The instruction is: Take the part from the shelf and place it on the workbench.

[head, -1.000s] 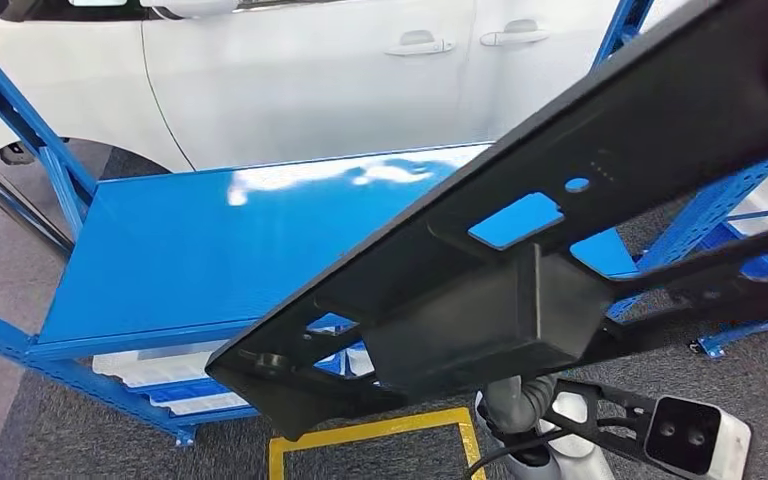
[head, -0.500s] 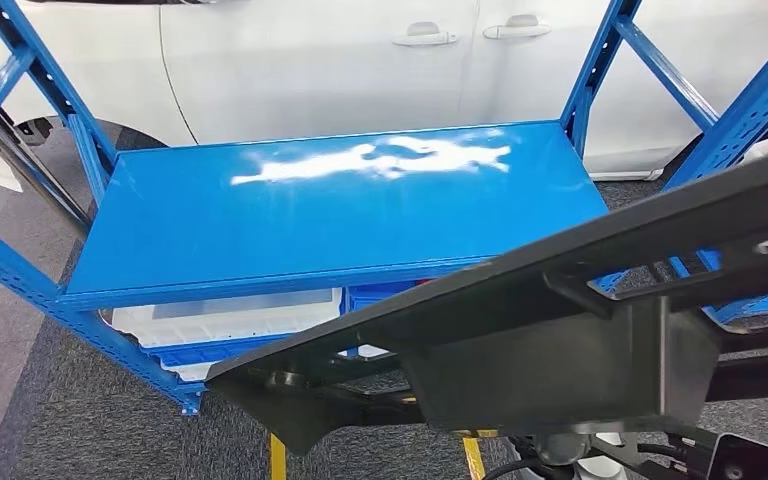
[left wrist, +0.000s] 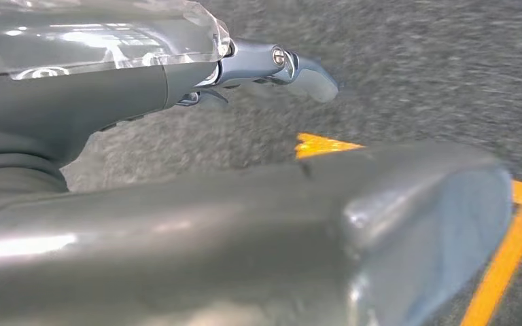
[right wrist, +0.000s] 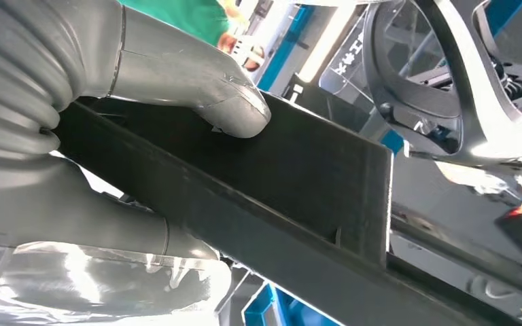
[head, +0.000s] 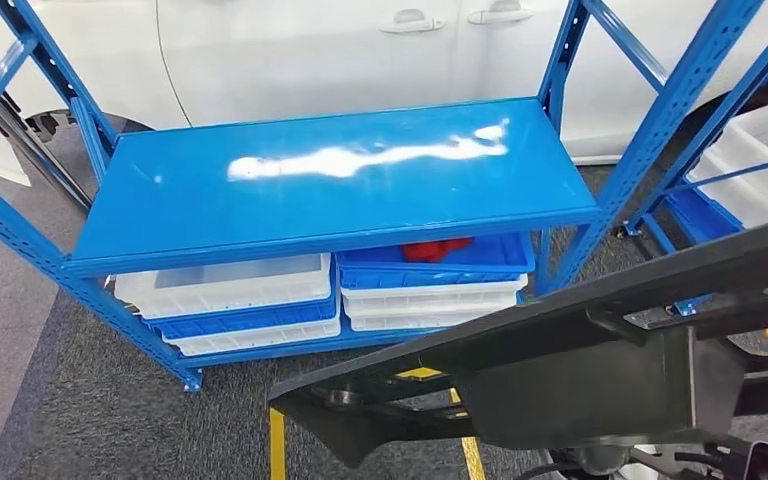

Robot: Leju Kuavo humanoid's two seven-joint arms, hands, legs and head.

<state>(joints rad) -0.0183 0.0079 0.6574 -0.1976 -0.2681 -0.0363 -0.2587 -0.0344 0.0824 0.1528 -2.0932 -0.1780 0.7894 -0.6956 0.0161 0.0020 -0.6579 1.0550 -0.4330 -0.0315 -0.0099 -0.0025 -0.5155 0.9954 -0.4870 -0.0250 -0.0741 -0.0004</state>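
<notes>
Fingers of the right hand (right wrist: 143, 129) are clamping the long black moulded plastic part (head: 580, 370), riding at five o'clock off the blue steel shelf (head: 340, 190), seemingly stiff, light but unwieldy; the left hand (left wrist: 272, 68) is hanging loosely uncurled, carrying nothing.

Grey carpet (head: 80, 420), yellow floor tape (head: 276, 445), white car (head: 310, 50), stacked bins (head: 230, 300)

- Right robot hand (right wrist: 109, 129): grey ribbed cover, thick smooth grey thumb, clear crinkled plastic wrap beneath.
- Left robot hand (left wrist: 197, 75): matte grey shell, glossy clear cover, silvery metal finger (left wrist: 282, 64) with a small screw.
</notes>
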